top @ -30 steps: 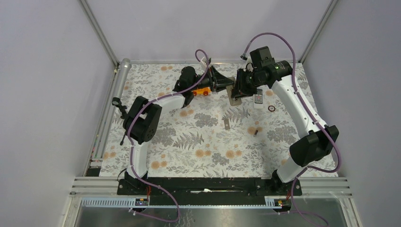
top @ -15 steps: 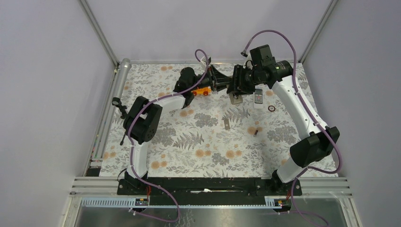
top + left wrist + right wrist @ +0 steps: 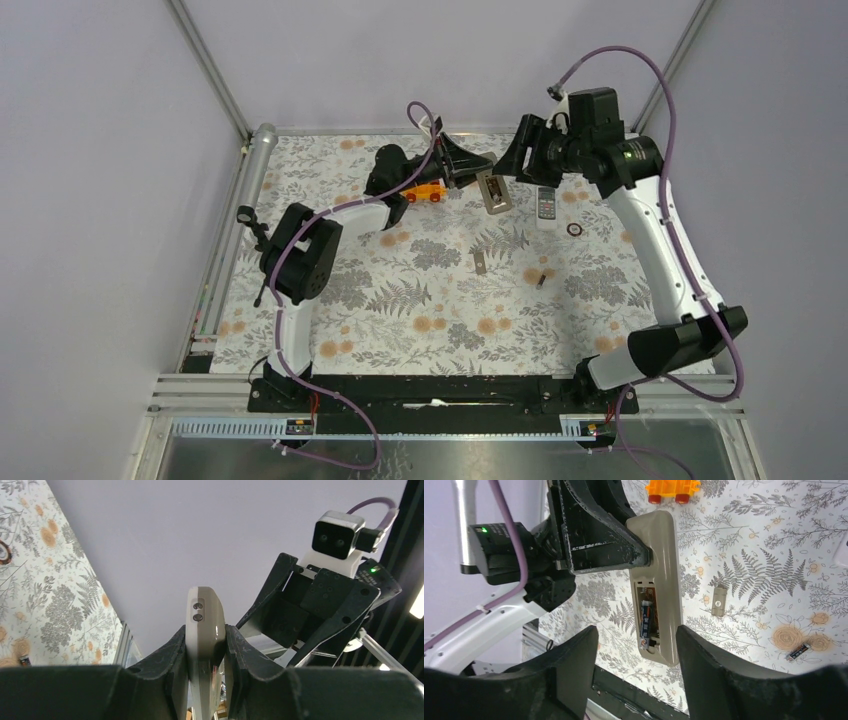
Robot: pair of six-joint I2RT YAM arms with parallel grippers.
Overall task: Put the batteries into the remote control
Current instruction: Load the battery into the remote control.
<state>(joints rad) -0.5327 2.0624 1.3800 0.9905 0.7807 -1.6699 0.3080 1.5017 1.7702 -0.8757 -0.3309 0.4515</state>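
My left gripper is shut on the remote control and holds it above the table at the back. In the left wrist view the fingers clamp the remote's edges. In the right wrist view the remote's grey-brown back faces the camera. Its compartment is open, with one black and blue battery in it. The other battery lies on the table, also in the right wrist view. My right gripper is open and empty, apart from the remote.
The grey battery cover lies mid-table. A white remote and a small black ring lie at the back right. An orange toy sits under the left wrist. The back wall is close behind both grippers.
My right gripper has pulled back to the right, away from the remote it was at a second ago. My left gripper still holds the remote, now a little tilted.
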